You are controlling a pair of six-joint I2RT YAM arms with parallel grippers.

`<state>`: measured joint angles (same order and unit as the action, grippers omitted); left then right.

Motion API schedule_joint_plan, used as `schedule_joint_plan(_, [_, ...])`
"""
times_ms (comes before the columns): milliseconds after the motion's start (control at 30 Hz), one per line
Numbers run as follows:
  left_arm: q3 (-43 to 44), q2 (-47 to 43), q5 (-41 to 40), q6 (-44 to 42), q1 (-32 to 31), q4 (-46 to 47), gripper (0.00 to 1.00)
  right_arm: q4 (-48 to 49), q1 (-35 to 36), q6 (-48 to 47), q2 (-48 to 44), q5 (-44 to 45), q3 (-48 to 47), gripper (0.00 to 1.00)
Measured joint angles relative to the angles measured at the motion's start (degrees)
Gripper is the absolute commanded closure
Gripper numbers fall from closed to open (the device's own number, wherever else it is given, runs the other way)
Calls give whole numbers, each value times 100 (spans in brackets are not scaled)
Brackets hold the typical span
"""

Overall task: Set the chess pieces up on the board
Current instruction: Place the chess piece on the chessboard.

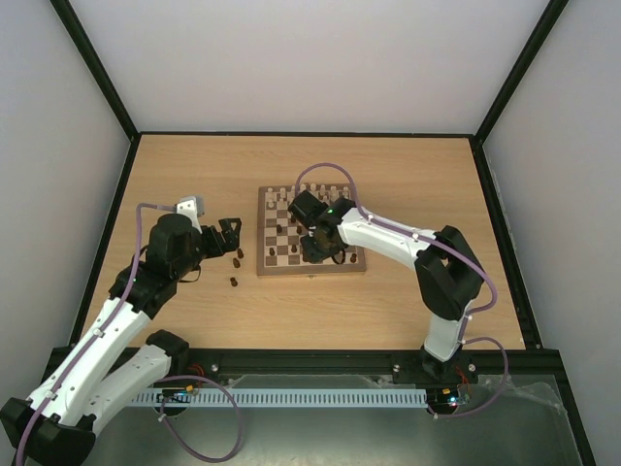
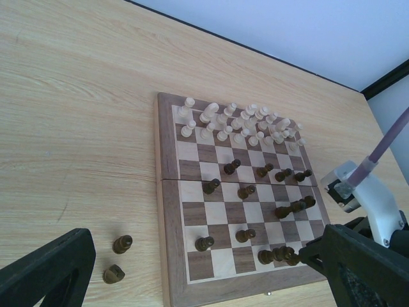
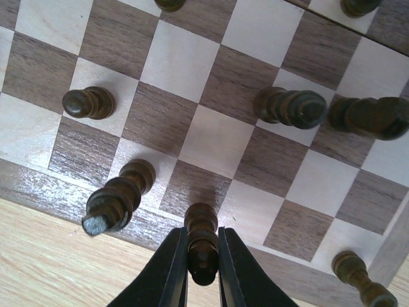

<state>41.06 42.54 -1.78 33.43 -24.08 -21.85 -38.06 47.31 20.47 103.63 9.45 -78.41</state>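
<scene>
Seen from above, the chessboard (image 1: 291,271) lies mid-table (image 1: 194,175), its pieces too small to tell by kind. The right gripper (image 1: 321,254) hangs over the board's near squares and hides what is beneath it. The left gripper (image 1: 230,236) hovers just beside the board's left edge, near three loose dark pieces (image 1: 240,255) on the bare wood.

From the left wrist, the left fingers (image 2: 45,272) stand wide apart and hold nothing, both cut off at the bottom corners. Cream pieces (image 2: 246,125) crowd the far rows. Dark ones (image 2: 245,192) are scattered over the near half. The right arm (image 2: 374,198) reaches over the board's right edge.

From the right wrist, the right fingers (image 3: 169,275) are pinched on a dark piece (image 3: 202,240) over the board's edge row; whether it touches the square is unclear. A neighbouring dark piece (image 3: 118,195) may be tipped over. Others are cut off at the top edge.
</scene>
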Motion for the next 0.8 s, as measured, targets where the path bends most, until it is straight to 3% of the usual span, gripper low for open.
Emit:
schedule_joint_plan(567, [0, 0, -22, 2, 0, 0, 1, 116, 0, -98, 280, -42, -109, 86])
schedule_joint_plan(800, [0, 0, -24, 2, 0, 0, 1, 125, 0, -105, 319, -48, -149, 69])
